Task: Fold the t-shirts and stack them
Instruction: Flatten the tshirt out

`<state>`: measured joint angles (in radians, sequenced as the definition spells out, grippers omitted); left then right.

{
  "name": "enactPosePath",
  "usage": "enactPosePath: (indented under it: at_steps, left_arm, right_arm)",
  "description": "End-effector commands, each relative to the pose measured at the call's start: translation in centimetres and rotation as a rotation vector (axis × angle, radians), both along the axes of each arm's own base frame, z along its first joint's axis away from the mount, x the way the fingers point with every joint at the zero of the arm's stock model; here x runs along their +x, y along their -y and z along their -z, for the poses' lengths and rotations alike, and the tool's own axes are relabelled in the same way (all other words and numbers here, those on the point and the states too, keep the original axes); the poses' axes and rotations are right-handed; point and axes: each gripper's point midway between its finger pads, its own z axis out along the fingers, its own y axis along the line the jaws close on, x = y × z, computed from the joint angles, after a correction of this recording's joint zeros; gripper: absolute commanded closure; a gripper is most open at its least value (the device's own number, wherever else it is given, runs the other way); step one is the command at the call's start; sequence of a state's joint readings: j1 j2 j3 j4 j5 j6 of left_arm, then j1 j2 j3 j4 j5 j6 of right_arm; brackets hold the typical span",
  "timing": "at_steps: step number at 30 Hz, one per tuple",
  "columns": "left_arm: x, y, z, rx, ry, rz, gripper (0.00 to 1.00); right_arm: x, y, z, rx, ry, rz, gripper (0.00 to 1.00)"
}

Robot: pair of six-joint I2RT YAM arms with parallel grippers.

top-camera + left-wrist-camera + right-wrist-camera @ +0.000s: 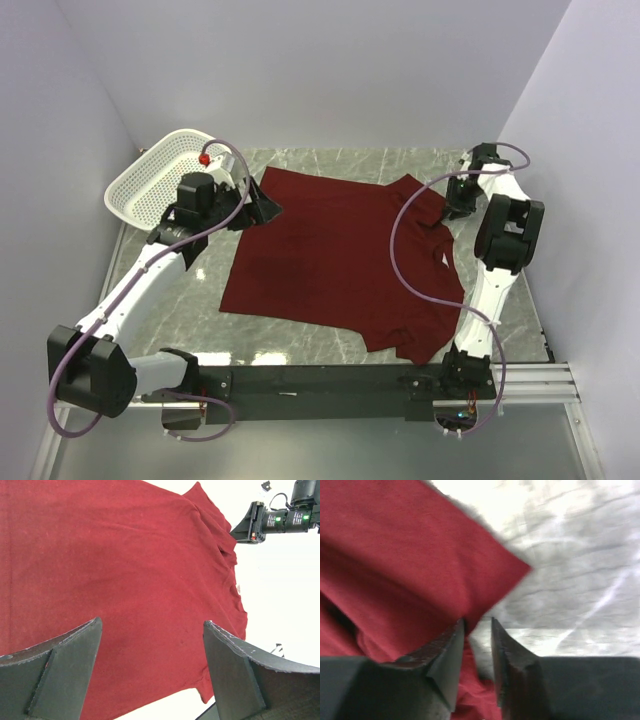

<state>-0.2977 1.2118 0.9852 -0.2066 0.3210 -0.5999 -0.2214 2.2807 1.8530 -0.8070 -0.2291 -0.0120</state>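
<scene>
A dark red t-shirt (340, 260) lies spread out on the marbled table, its neck toward the right. My left gripper (268, 210) hovers over the shirt's far left corner, and in its wrist view the fingers stand wide apart above the flat t-shirt (125, 570) with nothing between them. My right gripper (457, 207) sits at the shirt's far right sleeve. Seen from its own wrist, the right gripper (477, 622) has a narrow gap between its fingers with bare table showing through. The blurred sleeve of the t-shirt (395, 555) touches only the left fingertip.
A white perforated basket (150, 180) stands tilted at the far left corner, behind the left arm. Grey walls close in the table on three sides. A purple cable (400, 250) loops over the shirt's right half. The black rail (330, 380) runs along the near edge.
</scene>
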Motion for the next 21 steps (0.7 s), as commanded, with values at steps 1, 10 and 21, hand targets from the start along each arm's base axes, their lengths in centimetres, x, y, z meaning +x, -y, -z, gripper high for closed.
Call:
enactPosePath:
  at_steps: [1, 10, 21]
  left_arm:
    - [-0.3, 0.2, -2.1, -0.031, 0.053, 0.013, 0.12]
    - [-0.1, 0.3, -2.3, -0.039, 0.058, 0.013, 0.12]
    - [-0.2, 0.3, -1.9, -0.035, 0.05, 0.017, 0.12]
  right_arm:
    - [1.5, 3.0, -2.8, -0.055, 0.098, 0.029, 0.59]
    - [4.2, 4.3, -3.0, -0.008, 0.118, 0.071, 0.56]
    - [4.5, 3.0, -0.8, 0.063, 0.065, 0.118, 0.56]
